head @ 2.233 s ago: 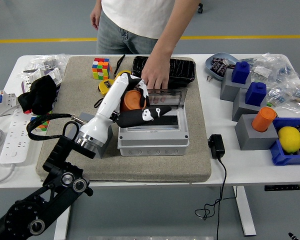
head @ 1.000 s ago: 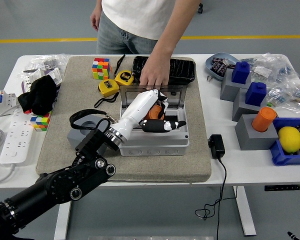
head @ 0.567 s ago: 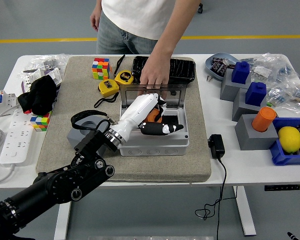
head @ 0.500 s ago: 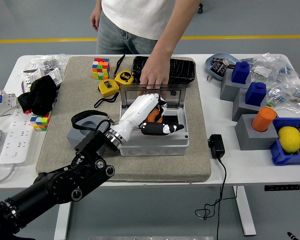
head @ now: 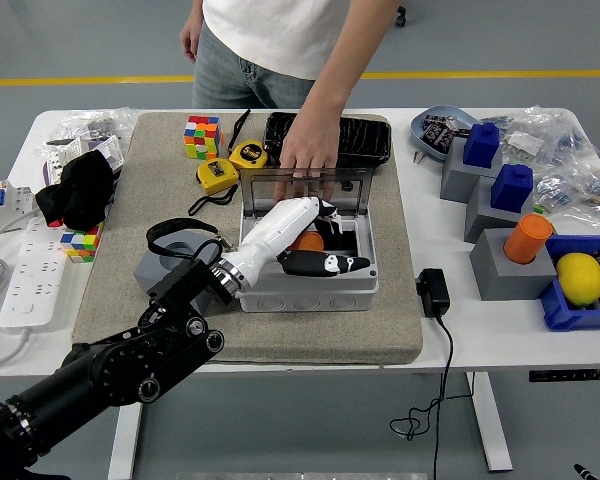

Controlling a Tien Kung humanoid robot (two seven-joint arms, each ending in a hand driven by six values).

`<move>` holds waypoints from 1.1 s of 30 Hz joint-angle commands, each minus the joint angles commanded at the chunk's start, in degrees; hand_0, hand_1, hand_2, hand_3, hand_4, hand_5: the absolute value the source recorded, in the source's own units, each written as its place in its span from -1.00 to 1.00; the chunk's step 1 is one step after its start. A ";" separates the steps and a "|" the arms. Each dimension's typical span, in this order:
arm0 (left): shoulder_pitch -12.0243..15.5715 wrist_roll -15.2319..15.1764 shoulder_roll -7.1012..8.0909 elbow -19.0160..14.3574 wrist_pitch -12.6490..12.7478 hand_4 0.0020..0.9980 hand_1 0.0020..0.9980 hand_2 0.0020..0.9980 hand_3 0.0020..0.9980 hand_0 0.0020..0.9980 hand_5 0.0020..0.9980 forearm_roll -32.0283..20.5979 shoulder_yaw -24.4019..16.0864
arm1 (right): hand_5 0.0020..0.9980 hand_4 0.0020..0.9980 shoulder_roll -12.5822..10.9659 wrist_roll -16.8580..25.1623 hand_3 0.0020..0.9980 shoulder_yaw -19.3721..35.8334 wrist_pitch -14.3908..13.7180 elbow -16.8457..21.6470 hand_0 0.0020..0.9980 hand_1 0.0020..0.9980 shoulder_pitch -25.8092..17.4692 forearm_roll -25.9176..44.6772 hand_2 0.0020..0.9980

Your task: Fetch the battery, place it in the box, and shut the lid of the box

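Note:
The orange battery [head: 306, 241] is inside the open grey box [head: 310, 288] on the beige mat. It sits between the thumb and the black fingers [head: 325, 264] of my left hand [head: 325, 243]. The hand reaches into the box from the left and is opening around the battery, low inside the box. A person's hand [head: 305, 155] rests on the clear lid [head: 280, 187] and keeps it upright at the box's far side. My right arm is out of view.
A grey holder [head: 165, 262] lies left of the box. Two yellow tape measures [head: 248, 154], a colour cube [head: 202, 136] and a black tray [head: 365, 135] sit behind it. A black adapter [head: 432, 292] and grey blocks [head: 508, 265] are to the right.
My left hand carried the battery from above the lid's left side into the box and lowered it. The person's hand stayed on the lid.

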 joint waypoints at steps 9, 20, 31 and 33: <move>1.60 0.80 1.41 -5.85 0.71 1.00 0.80 0.49 0.37 0.80 0.60 1.22 -1.49 | 0.69 0.99 -0.05 0.04 0.24 0.20 -0.06 0.00 0.55 0.37 -0.04 -0.05 0.33; 5.42 4.14 3.73 -17.49 -5.69 1.00 0.01 0.05 0.04 -0.25 0.57 -0.67 -5.18 | 0.67 0.99 0.03 0.02 0.23 0.63 -0.07 0.03 0.55 0.37 -0.28 -0.25 0.33; 5.68 -0.20 3.18 -23.26 1.00 1.00 0.04 0.05 0.03 -0.22 0.52 -7.70 -10.27 | 0.66 0.98 0.10 0.03 0.23 0.65 -0.10 -0.01 0.55 0.37 -0.21 -0.27 0.33; 5.33 0.17 2.77 -22.33 1.66 1.00 0.50 0.32 0.25 0.56 0.53 -5.17 -11.23 | 0.66 0.98 0.13 0.02 0.23 0.64 -0.09 -0.01 0.55 0.37 -0.23 -0.28 0.33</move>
